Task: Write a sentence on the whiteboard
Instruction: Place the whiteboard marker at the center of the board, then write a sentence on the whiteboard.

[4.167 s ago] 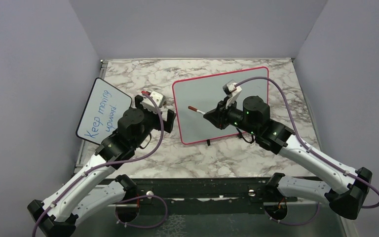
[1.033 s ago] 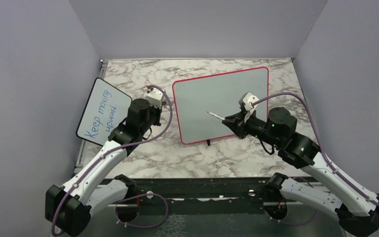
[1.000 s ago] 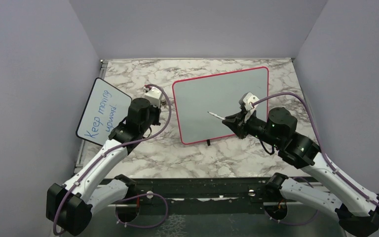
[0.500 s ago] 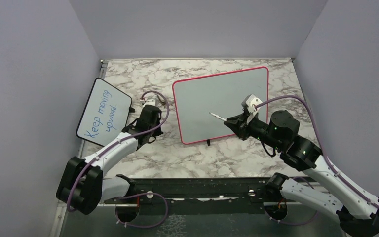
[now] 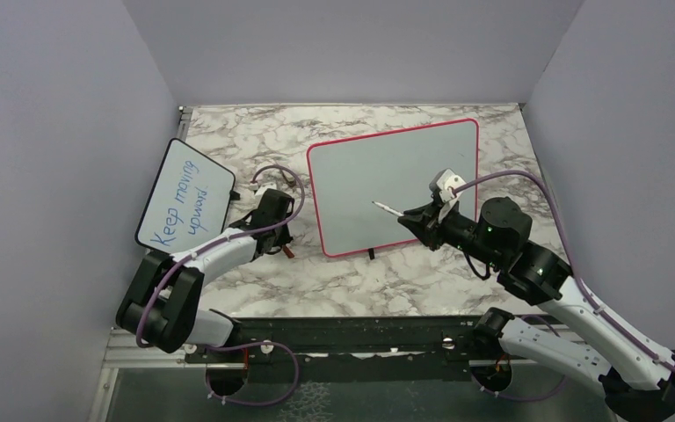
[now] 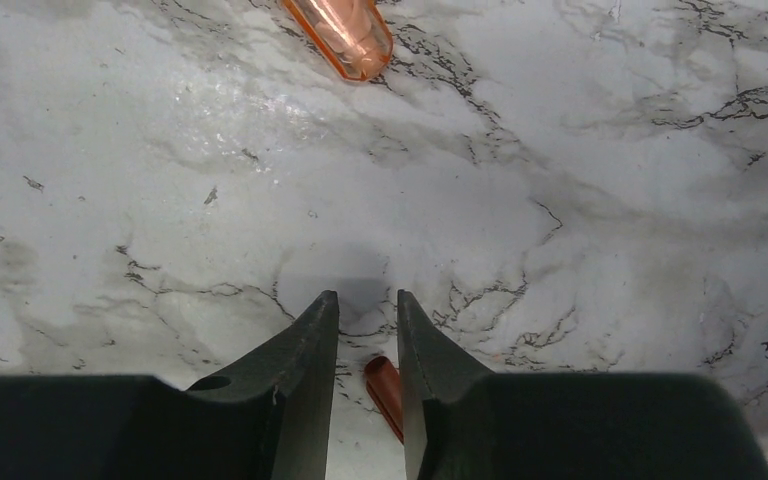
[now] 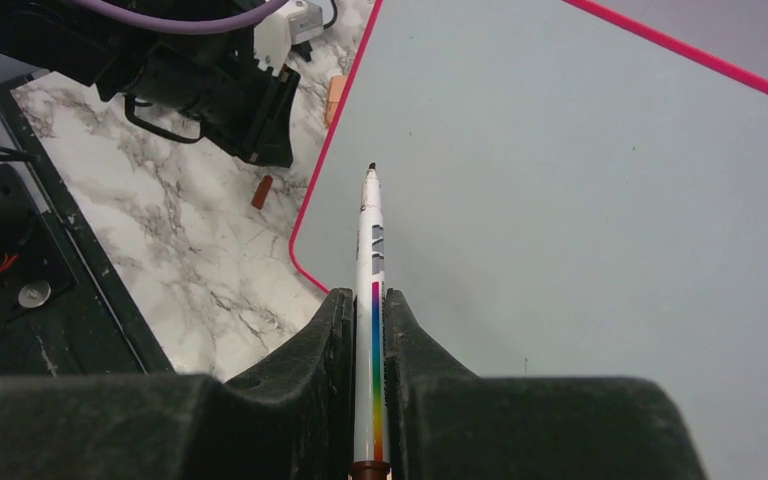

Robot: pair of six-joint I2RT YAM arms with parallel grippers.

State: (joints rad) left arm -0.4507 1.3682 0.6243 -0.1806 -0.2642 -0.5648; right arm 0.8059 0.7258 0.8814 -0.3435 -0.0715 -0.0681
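I am watching the whiteboard [image 5: 360, 167] sitting at the upper centre of the top view, its grey face showing plain inside the pink frame. The right gripper [image 7: 365, 300] is pinching a marker [image 7: 372, 230] between its jaws, the dark tip pointing at the board's lower left part. Whether it is touching, I cannot tell.

The left gripper [image 6: 368, 298] is reaching down to the marble table [image 5: 387, 281] just left of the board's edge, jaws standing slightly apart and gripping nothing. 2 small things are lying there: a red-brown piece [image 6: 384, 392] right by the fingers, and an orange translucent cap [image 6: 345, 35] farther on, beside the frame.

A smaller black-framed board [image 5: 185, 198] with blue writing is leaning at the left. The right arm's purple cable [image 5: 501, 172] is crossing the whiteboard's right edge in the top view.
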